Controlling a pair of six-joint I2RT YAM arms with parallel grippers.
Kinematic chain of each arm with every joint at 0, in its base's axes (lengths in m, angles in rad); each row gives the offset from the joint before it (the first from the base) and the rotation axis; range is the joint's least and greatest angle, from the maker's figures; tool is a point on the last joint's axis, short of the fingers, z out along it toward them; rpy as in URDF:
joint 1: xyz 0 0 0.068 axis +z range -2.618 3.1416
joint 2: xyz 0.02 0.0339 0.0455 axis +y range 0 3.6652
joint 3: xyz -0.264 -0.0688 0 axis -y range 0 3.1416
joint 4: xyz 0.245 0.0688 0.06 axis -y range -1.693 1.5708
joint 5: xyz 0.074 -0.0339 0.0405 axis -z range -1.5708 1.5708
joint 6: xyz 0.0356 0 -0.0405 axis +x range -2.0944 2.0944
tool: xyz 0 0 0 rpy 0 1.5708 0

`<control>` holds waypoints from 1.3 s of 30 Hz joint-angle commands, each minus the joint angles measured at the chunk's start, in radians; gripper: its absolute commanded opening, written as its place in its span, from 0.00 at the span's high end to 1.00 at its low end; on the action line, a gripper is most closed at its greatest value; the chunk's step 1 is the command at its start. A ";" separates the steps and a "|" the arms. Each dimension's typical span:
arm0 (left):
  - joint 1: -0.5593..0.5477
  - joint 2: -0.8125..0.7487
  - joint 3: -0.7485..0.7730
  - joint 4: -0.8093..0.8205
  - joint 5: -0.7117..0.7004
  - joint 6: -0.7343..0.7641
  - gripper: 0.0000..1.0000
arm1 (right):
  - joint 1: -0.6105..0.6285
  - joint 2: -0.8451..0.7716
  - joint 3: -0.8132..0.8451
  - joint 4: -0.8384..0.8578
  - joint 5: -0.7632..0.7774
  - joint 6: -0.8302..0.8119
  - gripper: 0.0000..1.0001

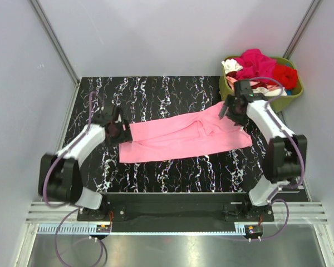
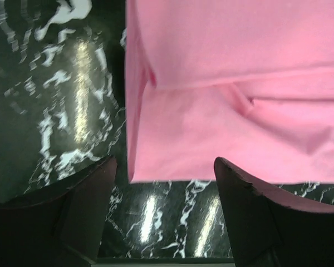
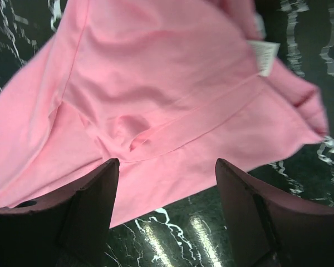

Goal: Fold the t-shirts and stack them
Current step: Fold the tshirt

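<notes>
A medium pink t-shirt [image 1: 186,136] lies folded into a long band across the black marble table [image 1: 156,92]. My left gripper [image 1: 121,130] is open and empty just off the shirt's left end; in the left wrist view [image 2: 164,167] the shirt's edge [image 2: 222,111] lies just ahead of the jaws. My right gripper [image 1: 229,111] is open and empty over the shirt's upper right end; the right wrist view [image 3: 164,169] shows the shirt [image 3: 156,83] with its white label [image 3: 263,55]. More t-shirts, magenta [image 1: 255,62], red [image 1: 285,75] and white [image 1: 231,67], are heaped in the tub.
The olive-green plastic tub [image 1: 225,89] stands at the table's far right corner, just behind my right gripper. Grey walls close in the table on three sides. Bare marble shows in front of and behind the pink shirt.
</notes>
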 commanded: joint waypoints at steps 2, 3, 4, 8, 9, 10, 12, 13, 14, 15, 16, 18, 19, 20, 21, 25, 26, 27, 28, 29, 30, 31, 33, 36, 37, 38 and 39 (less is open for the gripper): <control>-0.032 0.243 0.159 0.135 0.013 -0.030 0.25 | 0.115 0.225 0.097 -0.078 -0.039 -0.038 0.23; -0.034 0.287 0.200 0.134 0.019 -0.033 0.26 | 0.128 0.263 0.120 -0.088 -0.043 -0.044 0.23; -0.034 0.361 0.222 0.114 0.019 -0.036 0.26 | 0.139 0.337 0.171 -0.105 -0.056 -0.041 0.23; -0.035 0.460 0.225 0.095 0.083 -0.061 0.36 | 0.197 0.524 0.375 -0.187 -0.116 -0.043 0.25; -0.041 0.461 0.179 0.097 0.083 -0.070 0.36 | 0.237 0.553 0.421 -0.203 -0.117 -0.043 0.25; -0.046 0.446 0.147 0.116 0.085 -0.079 0.36 | 0.255 0.617 0.522 -0.239 -0.117 -0.043 0.24; -0.064 0.414 0.029 0.146 0.111 -0.125 0.36 | 0.301 0.696 0.645 -0.286 -0.120 -0.037 0.23; -0.077 0.368 -0.011 0.184 0.123 -0.143 0.36 | 0.311 0.783 0.783 -0.330 -0.129 -0.037 0.23; -0.110 0.343 -0.049 0.207 0.161 -0.177 0.36 | 0.320 0.832 0.861 -0.357 -0.137 -0.031 0.23; -0.129 0.317 -0.094 0.227 0.183 -0.197 0.36 | 0.323 0.883 0.948 -0.386 -0.146 -0.026 0.23; -0.152 0.262 -0.165 0.259 0.197 -0.220 0.36 | 0.326 0.993 1.136 -0.441 -0.177 -0.024 0.23; -0.227 0.204 -0.246 0.297 0.247 -0.301 0.35 | 0.326 1.099 1.395 -0.480 -0.227 -0.014 0.22; -0.256 0.146 -0.320 0.336 0.258 -0.335 0.35 | 0.327 1.160 1.427 -0.452 -0.291 -0.009 0.22; -0.287 0.116 -0.355 0.354 0.282 -0.413 0.35 | 0.326 1.163 1.418 -0.405 -0.334 -0.008 0.21; -0.364 0.084 -0.387 0.376 0.287 -0.455 0.35 | 0.329 1.152 1.377 -0.342 -0.382 0.000 0.19; -0.639 -0.060 -0.479 0.503 0.267 -0.712 0.35 | 0.360 1.115 1.248 -0.113 -0.497 0.005 0.11; -0.699 -0.068 -0.458 0.521 0.246 -0.796 0.34 | 0.379 1.135 1.288 -0.110 -0.519 0.000 0.10; -0.807 -0.068 -0.436 0.538 0.235 -0.826 0.34 | 0.386 1.158 1.327 -0.101 -0.546 -0.011 0.09; -0.854 -0.054 -0.413 0.557 0.225 -0.854 0.34 | 0.395 1.182 1.387 -0.075 -0.589 -0.020 0.04; -0.891 -0.042 -0.383 0.563 0.220 -0.881 0.33 | 0.404 1.181 1.394 -0.055 -0.596 -0.030 0.02; -0.946 -0.019 -0.329 0.562 0.218 -0.886 0.33 | 0.413 1.152 1.357 -0.003 -0.596 -0.053 0.00; -0.968 -0.008 -0.294 0.552 0.215 -0.888 0.32 | 0.416 1.132 1.333 0.023 -0.594 -0.063 0.00; -1.011 0.012 -0.199 0.475 0.185 -0.869 0.32 | 0.415 1.080 1.309 0.045 -0.549 -0.101 0.00; -1.026 0.010 -0.089 0.321 0.134 -0.828 0.31 | 0.407 1.014 1.345 -0.003 -0.402 -0.165 0.01; -1.028 0.000 -0.070 0.298 0.125 -0.820 0.31 | 0.400 0.992 1.342 0.000 -0.386 -0.178 0.00; -1.029 -0.014 -0.050 0.276 0.099 -0.802 0.31 | 0.395 0.969 1.340 0.005 -0.378 -0.195 0.00; -1.029 -0.048 -0.004 0.214 0.083 -0.786 0.30 | 0.384 0.922 1.339 0.002 -0.366 -0.202 0.00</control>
